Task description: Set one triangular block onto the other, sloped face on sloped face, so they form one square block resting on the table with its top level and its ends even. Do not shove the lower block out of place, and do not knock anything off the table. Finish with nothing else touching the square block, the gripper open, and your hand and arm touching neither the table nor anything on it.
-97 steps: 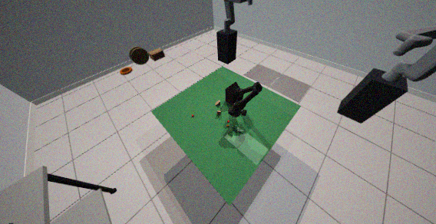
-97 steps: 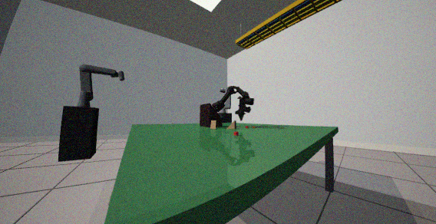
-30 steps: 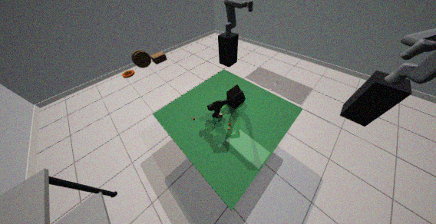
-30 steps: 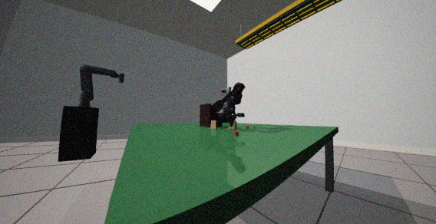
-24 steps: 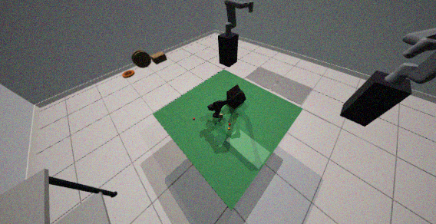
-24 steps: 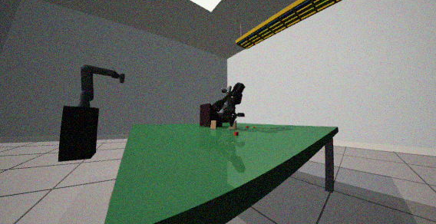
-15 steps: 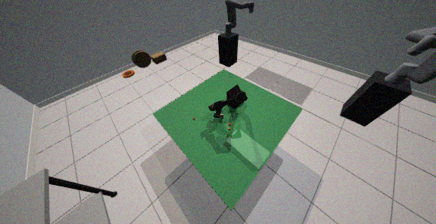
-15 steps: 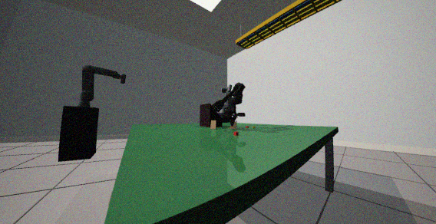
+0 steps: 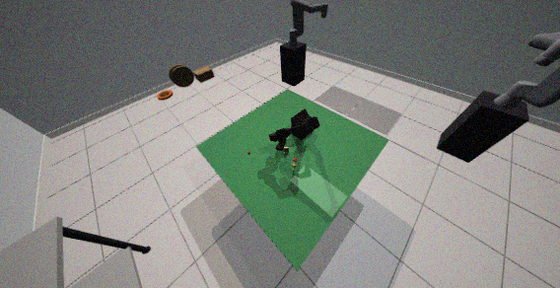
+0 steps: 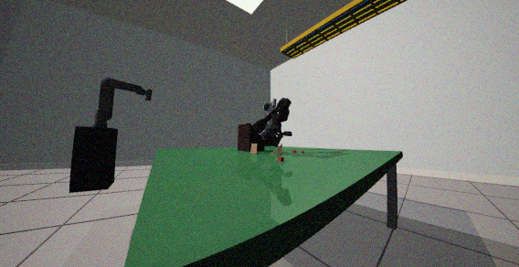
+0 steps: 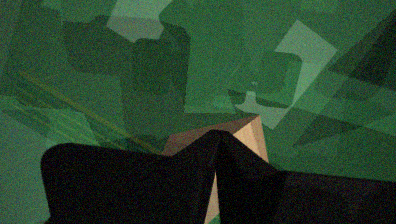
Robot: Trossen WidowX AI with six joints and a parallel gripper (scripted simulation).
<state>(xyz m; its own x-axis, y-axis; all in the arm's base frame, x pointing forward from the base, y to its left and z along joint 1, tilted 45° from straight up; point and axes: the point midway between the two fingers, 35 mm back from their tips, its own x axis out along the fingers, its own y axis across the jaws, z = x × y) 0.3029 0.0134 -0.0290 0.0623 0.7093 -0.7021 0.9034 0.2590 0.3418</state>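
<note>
A tan triangular block (image 9: 286,149) (image 10: 254,148) (image 11: 251,134) lies on the green table (image 9: 315,199) (image 10: 206,194) near the arm's base. In the wrist view its pale face and a brown shaded face (image 11: 190,140) show just beyond my fingertips. My gripper (image 9: 281,145) (image 11: 218,138) is low over the table, right at this block, with its fingers pressed together and nothing between them. I cannot tell whether the fingers touch the block. A second tan sloped piece (image 10: 279,149) shows a little to the right in the exterior view; it is too small to make out well.
Small red pieces (image 9: 248,152) (image 9: 295,160) (image 10: 280,158) and an orange one (image 9: 294,165) lie on the table near the blocks. Other arms on black pedestals (image 9: 293,63) (image 10: 93,164) stand on the floor off the table.
</note>
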